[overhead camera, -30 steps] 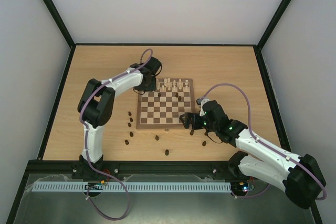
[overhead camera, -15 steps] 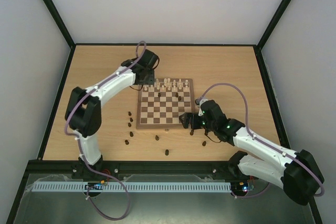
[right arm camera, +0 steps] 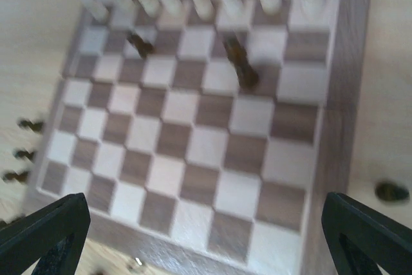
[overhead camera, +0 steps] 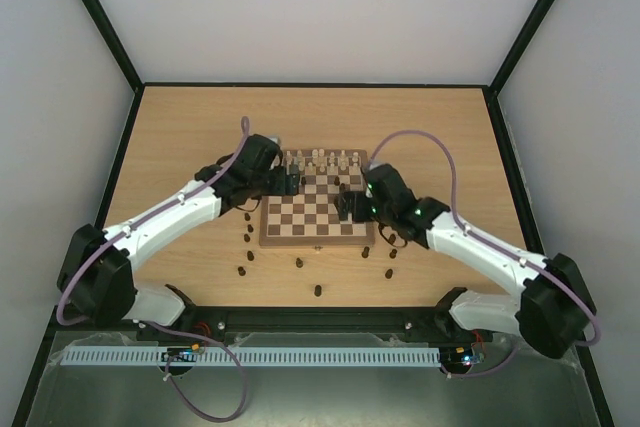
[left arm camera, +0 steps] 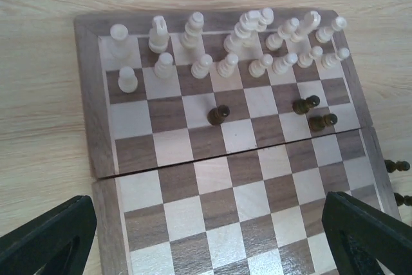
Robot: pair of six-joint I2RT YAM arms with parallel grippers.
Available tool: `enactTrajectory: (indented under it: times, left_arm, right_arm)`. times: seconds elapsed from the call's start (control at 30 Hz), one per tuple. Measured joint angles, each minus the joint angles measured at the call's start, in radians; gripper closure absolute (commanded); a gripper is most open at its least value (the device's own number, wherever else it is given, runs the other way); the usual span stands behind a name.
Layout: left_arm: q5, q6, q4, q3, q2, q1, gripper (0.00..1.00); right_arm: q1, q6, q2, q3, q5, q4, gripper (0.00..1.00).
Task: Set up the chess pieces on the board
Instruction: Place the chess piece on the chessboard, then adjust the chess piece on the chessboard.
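Top view: the board (overhead camera: 290, 240) sits mid-table with cream pieces (overhead camera: 318, 159) ranked along its 12 o'clock edge. Dark pieces (overhead camera: 300, 263) lie loose around 6–8 o'clock, unplaced.

Left wrist: the left gripper (left arm camera: 206, 217) is spread wide and empty over the board.

Right wrist: blurry, but the right gripper (right arm camera: 206, 223) is the same, probably hunting a dark piece.

The left arm (overhead camera: 170, 217) stretches low and inward; the left pincer (overhead camera: 284, 184) is spread wide, holding nothing; the right arm (overhead camera: 470, 247) reaches inward too; the right pincer (overhead camera: 351, 205) gapes wide and empty.
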State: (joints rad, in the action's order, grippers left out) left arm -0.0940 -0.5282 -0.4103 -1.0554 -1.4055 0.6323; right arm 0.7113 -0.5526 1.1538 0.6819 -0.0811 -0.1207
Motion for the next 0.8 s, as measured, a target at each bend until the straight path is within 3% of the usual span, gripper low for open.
enactTrajectory:
  times: [0.23, 0.5, 0.8]
  left_arm:
    - [0.026, -0.015, 0.074, 0.097, 0.072, -0.024, 0.01]
    - [0.061, -0.037, 0.145, 0.148, 0.126, -0.094, 0.01]
    - [0.093, -0.041, 0.186, 0.168, 0.126, -0.094, 0.01]
  right_arm:
    - [-0.007, 0.044, 0.232, 0.349, -0.055, -0.062, 0.15]
    - [-0.082, 0.096, 0.579, 0.646, -0.032, -0.146, 0.51]
    - [-0.114, 0.122, 0.748, 0.838, -0.011, -0.231, 0.56]
